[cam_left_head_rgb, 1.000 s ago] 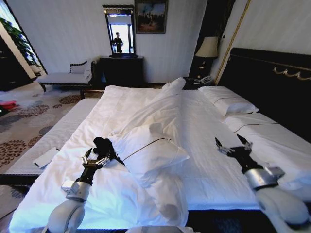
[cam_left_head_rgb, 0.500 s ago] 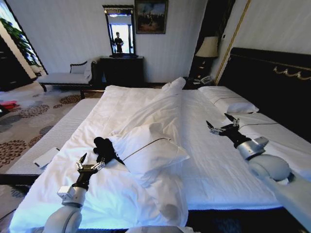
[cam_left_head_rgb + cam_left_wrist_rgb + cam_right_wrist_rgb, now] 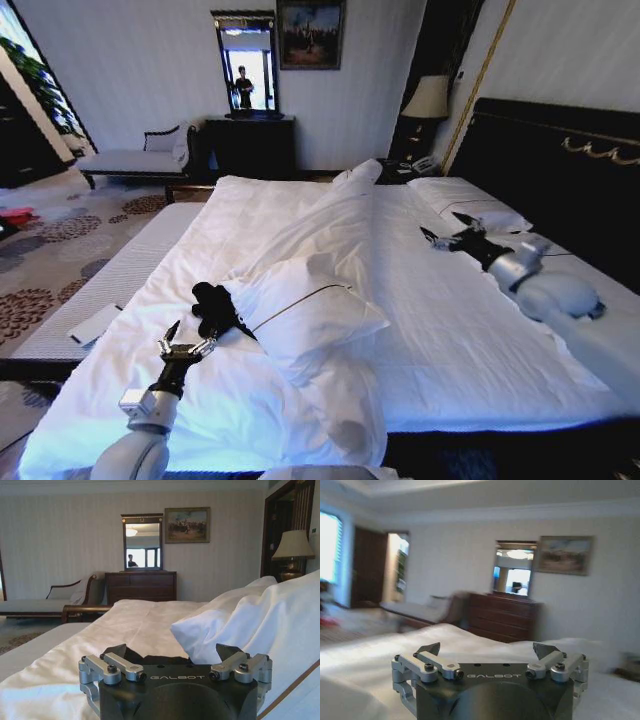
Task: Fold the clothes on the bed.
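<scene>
On both grippers' housings, "GALBOT" lettering.

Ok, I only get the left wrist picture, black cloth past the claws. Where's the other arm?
Observer: The right gripper hangs open over the right side of the bed, near the headboard pillows.
Operator: Is the cloth spread out?
Observer: No, the black T-shirt lies bunched against a pillow edge.
Operator: Is my claw touching it?
Observer: The left gripper is open and looks just short of it.
</scene>
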